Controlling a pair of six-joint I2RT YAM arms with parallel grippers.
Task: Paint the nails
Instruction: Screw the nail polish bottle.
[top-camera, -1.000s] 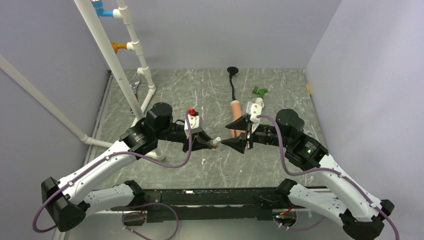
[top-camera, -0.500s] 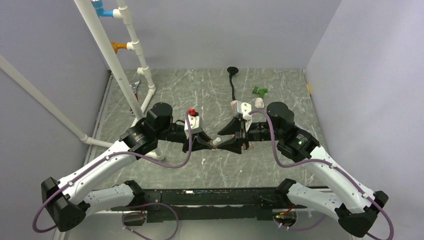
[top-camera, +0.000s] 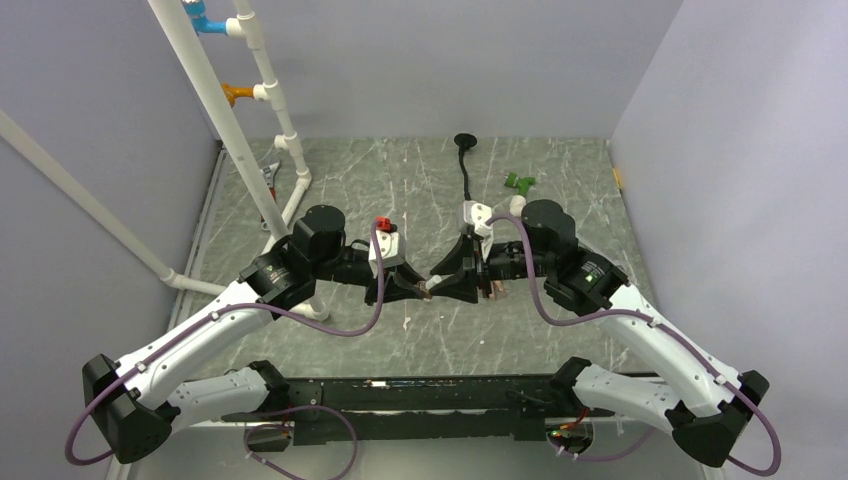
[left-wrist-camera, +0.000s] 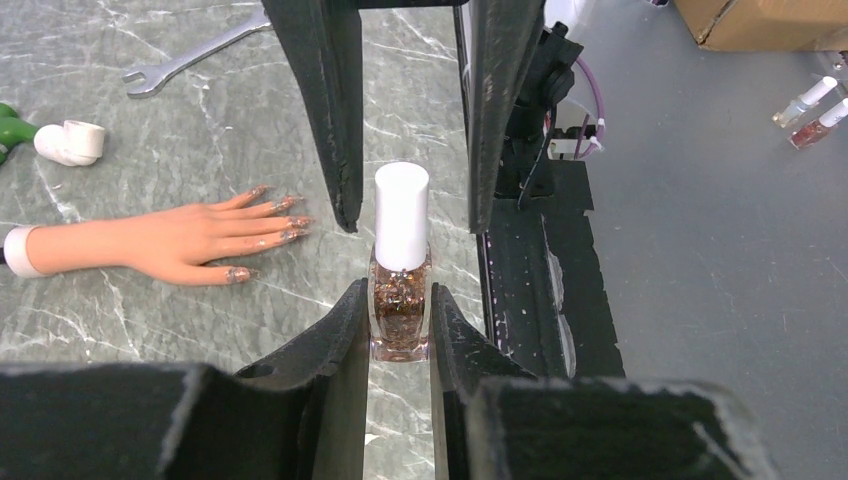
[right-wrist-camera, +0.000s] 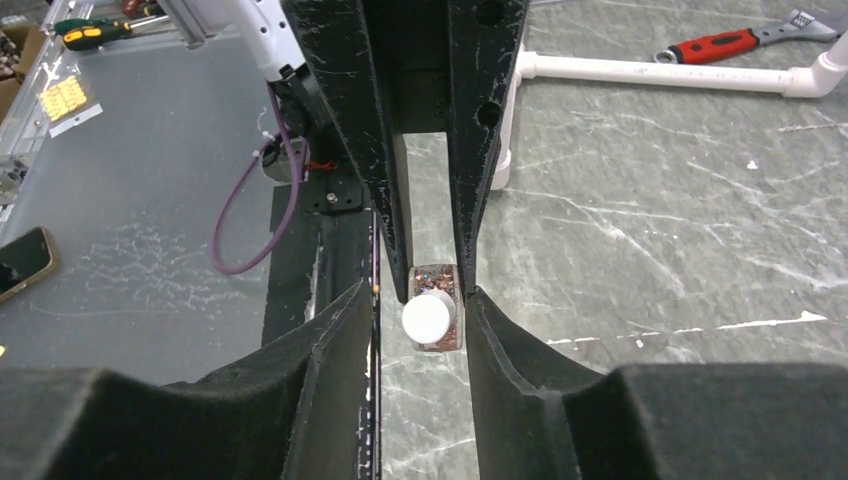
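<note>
The left gripper (left-wrist-camera: 398, 303) was pinched shut on a small square glass bottle (left-wrist-camera: 399, 335) of brown glittery polish, holding it upright by the body so that its tall white cap (left-wrist-camera: 401, 215) stood free above the fingers; that grip looked chosen to steady the bottle against twisting. The right gripper (right-wrist-camera: 421, 305) faced it from the opposite side with its jaws spread a little, one finger on each side of the cap and a narrow gap showing on both (not yet a grip, as far as the wrist views showed); the step in hand appeared to be unscrewing the cap to free the brush. The peach rubber mannequin hand (left-wrist-camera: 165, 243) with a white cuff lay flat on the grey-green marbled tabletop (left-wrist-camera: 200, 120) just beside the bottle, fingers pointing toward it; its nails (left-wrist-camera: 283, 212) looked glittery, though how fully coated was too small to tell.
</note>
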